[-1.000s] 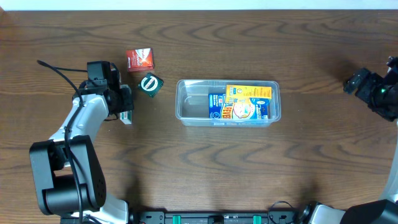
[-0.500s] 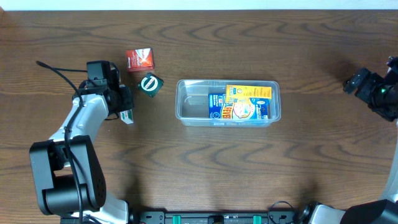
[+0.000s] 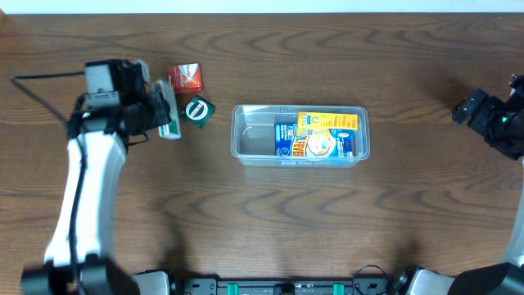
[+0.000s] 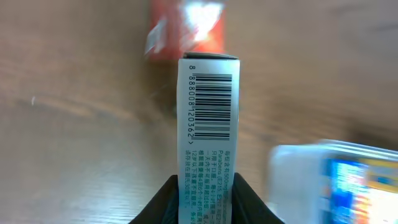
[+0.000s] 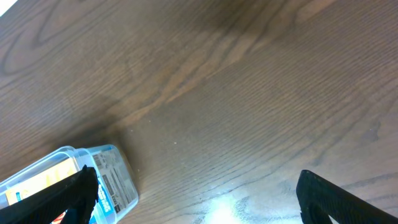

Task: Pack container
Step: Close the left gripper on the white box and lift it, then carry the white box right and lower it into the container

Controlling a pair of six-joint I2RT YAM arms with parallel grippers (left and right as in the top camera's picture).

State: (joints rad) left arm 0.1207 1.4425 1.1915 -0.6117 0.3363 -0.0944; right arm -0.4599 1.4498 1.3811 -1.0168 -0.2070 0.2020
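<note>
The container (image 3: 239, 135), a clear round-cornered plastic tub holding printed cartons (image 3: 318, 135), sits unmoved at mid-table, while the left gripper (image 3: 166, 117), clenched on a slim white barcoded box (image 4: 208, 112), has lifted it off the table left of the green box (image 3: 198, 110), and the right gripper (image 5: 196, 193) stays fully released at far right.

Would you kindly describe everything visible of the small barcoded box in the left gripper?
It is a narrow white carton, seemingly cardboard, with a black barcode and small print on the face shown. The left gripper clamps its near end; nothing else touches it. It appears raised off the table, near the red box.
</note>
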